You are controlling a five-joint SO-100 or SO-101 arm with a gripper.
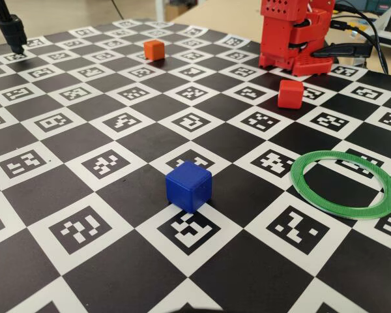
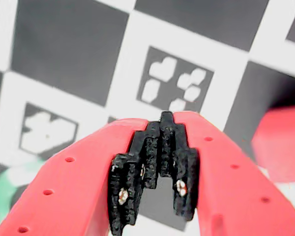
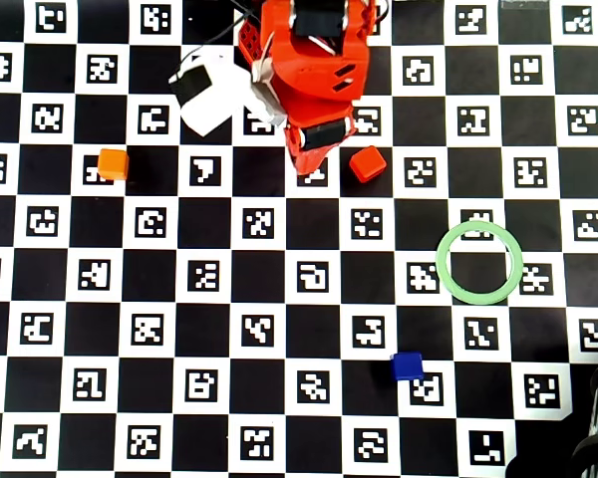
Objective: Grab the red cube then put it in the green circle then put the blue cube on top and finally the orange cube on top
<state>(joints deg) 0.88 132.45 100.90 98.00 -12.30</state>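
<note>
Gripper (image 2: pixel 162 123) pressed together, empty | red cube (image 3: pixel 368 164) just beside it | ring (image 3: pixel 479 263) empty | blue cube (image 3: pixel 408 366), orange cube (image 3: pixel 113 164) apart

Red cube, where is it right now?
In the overhead view the red cube sits on the board just right of the folded arm's gripper, up and left of the empty green circle; nothing holds it.
</note>
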